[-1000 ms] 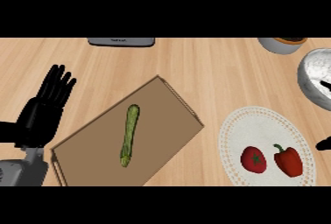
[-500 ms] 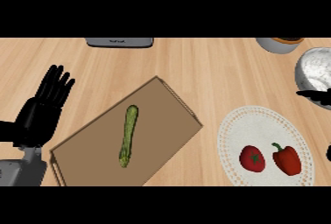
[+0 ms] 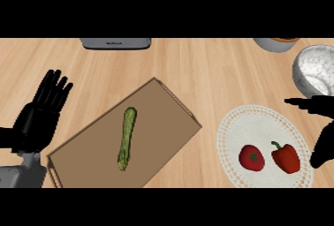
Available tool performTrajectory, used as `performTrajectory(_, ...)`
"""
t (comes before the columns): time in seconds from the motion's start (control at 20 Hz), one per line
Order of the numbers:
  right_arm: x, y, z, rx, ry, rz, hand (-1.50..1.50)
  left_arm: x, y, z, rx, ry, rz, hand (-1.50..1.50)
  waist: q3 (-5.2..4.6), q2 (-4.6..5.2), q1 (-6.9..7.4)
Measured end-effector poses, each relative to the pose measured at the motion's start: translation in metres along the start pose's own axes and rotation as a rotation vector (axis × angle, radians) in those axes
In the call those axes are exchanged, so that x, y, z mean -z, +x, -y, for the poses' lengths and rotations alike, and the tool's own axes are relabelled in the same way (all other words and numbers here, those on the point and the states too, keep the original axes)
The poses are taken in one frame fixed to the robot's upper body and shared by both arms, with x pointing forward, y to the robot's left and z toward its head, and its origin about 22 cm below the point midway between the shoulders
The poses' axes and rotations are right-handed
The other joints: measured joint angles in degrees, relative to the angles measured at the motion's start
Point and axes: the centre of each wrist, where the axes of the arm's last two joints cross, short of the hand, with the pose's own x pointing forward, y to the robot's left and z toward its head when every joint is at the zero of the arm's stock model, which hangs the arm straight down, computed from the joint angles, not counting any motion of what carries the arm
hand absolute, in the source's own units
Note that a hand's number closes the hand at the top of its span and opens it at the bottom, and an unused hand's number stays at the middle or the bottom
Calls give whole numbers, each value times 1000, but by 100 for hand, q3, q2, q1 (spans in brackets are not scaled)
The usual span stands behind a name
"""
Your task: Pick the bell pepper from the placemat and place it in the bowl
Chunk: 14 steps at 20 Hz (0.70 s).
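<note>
one bell pepper [image 3: 285,157] lies beside right hand [image 3: 321,132].

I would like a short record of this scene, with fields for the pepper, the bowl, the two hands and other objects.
bell pepper: red, lying on the placemat
placemat: round, white, lower right
tomato: beside the pepper, to its left
bowl: speckled, at right edge, holds nothing visible
right hand: at right edge, above the placemat, holding nothing
left hand: open, resting at left
cutting board: centre, a green vegetable on it
</note>
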Motion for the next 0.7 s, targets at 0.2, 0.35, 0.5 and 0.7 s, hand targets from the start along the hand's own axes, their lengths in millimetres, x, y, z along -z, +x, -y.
performTrajectory(0.2,0,-4,-15,5,-4,-4,-150,2,5,-2,-2,5,-1,0,3,0,-15)
performTrajectory(0.35,-4,-11,-22,-5,-46,-13,-150,1,5,-6,1,13,1,0,3,-1,-23)
performTrajectory(0.5,-1,-14,-33,-11,-96,5,-150,3,1,-6,4,11,3,0,4,1,-24)
performTrajectory(0.7,5,-25,-52,-23,-131,18,-150,-3,1,-6,5,4,3,0,3,1,-17)
